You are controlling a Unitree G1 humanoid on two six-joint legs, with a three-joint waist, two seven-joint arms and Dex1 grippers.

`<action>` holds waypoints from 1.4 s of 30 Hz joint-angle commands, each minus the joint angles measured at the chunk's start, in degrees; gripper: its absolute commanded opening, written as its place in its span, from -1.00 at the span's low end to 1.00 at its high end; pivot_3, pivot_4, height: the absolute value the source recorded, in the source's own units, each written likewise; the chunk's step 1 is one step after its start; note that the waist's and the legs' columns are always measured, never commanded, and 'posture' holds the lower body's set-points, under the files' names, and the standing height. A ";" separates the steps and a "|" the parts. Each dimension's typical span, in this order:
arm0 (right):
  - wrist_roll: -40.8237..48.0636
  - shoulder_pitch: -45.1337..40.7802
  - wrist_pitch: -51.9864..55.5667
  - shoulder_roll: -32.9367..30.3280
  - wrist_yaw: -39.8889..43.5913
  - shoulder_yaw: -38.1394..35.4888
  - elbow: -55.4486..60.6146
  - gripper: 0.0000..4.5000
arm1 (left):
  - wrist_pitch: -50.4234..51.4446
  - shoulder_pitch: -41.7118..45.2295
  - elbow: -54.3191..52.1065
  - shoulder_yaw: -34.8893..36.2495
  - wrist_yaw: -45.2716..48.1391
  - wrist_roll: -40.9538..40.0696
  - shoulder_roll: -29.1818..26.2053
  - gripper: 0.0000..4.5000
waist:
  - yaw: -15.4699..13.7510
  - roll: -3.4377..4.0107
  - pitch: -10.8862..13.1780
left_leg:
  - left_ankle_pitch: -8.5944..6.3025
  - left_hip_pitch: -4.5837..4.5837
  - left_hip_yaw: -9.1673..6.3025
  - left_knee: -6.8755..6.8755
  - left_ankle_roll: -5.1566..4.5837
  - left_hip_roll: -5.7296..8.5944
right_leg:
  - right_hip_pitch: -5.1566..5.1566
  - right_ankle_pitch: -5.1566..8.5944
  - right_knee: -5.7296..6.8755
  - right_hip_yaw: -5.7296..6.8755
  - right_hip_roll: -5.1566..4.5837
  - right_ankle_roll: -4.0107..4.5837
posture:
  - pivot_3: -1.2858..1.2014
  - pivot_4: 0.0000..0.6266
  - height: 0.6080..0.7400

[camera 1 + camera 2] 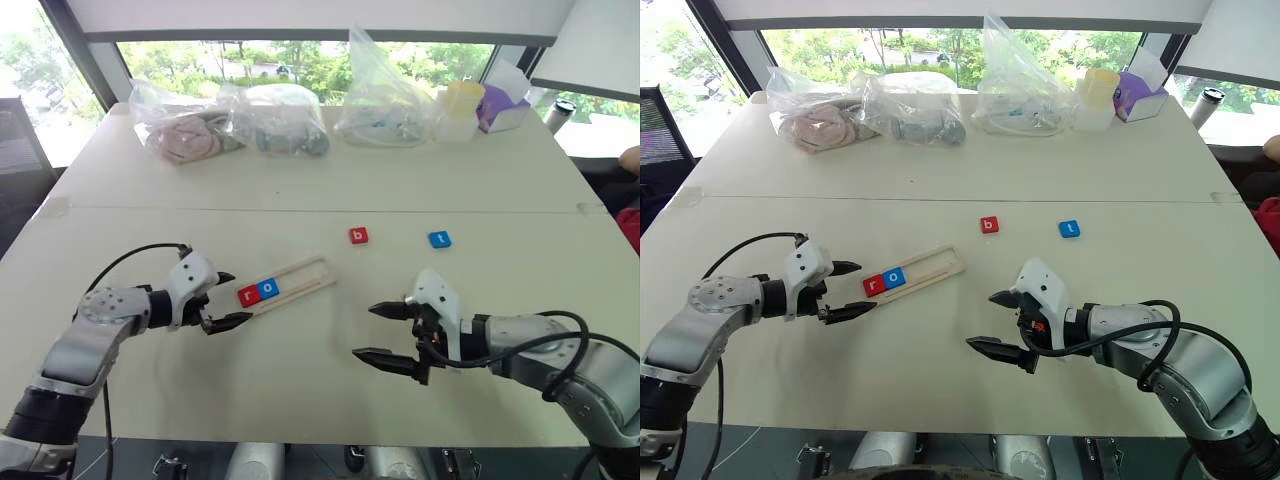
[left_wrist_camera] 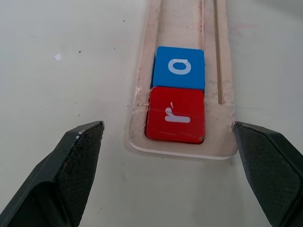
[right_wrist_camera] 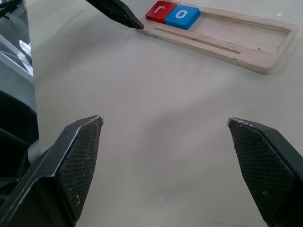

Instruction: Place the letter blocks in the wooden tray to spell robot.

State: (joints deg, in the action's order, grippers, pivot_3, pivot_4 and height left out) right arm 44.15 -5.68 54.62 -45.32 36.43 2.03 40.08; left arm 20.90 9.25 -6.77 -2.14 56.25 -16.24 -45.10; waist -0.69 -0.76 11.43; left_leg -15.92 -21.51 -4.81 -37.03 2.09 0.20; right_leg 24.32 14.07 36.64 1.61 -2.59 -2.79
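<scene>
wooden tray (image 1: pixel 297 279) lying mid-table, holding red r block (image 1: pixel 248 294) and blue o block (image 1: pixel 267 289) at its left end. left gripper (image 1: pixel 222 300) hovering beside that end, jaws apart. right gripper (image 1: pixel 383 333) hanging wide open, empty. red b block (image 1: pixel 358 236) and blue t block (image 1: pixel 439 239) sitting loose beyond.

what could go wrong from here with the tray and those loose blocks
The left gripper sits open right at the tray's filled end, so a small push could slide the tray and shake the red r and blue o. The red b and blue t lie farther back than the right gripper; a long reach could knock one away.
</scene>
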 commanded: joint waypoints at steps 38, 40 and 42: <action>-2.53 3.81 -1.98 1.10 -1.60 -4.06 -0.90 1.00 | -34.36 30.70 40.79 -13.33 24.78 12.55 8.41 0.39 | 1.18 0.18 -0.24 | -0.21 -0.03 0.18 -0.15 -0.44 0.07 | -0.16 -0.18 0.02 -0.01 0.07 -0.29 | 0.03 -0.52 1.00; -2.65 3.53 -1.94 1.15 -1.83 -4.25 -1.18 1.00 | -33.85 30.24 40.63 -13.15 24.46 12.64 8.52 0.39 | 1.24 0.18 -0.25 | -0.21 0.00 0.21 -0.19 -0.44 0.06 | -0.20 -0.13 0.02 -0.01 0.05 -0.39 | 0.03 -0.52 1.00; -2.79 3.25 -1.98 1.12 -1.86 -4.28 -1.49 1.00 | -33.61 29.58 40.22 -13.04 24.05 12.72 8.47 0.39 | 1.22 0.18 -0.25 | -0.21 0.01 0.20 -0.23 -0.44 0.05 | -0.22 -0.12 0.02 -0.01 0.05 -0.42 | 0.03 -0.52 1.00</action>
State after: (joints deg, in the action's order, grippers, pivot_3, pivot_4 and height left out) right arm 40.92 -2.02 53.01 -44.32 34.63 -0.72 36.98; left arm -12.77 39.09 33.79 -15.93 80.79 -4.18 -36.38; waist 0.53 -0.58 11.18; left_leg -16.13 -21.48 -4.61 -37.27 1.66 0.25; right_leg 24.09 13.94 36.68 1.60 -2.54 -3.21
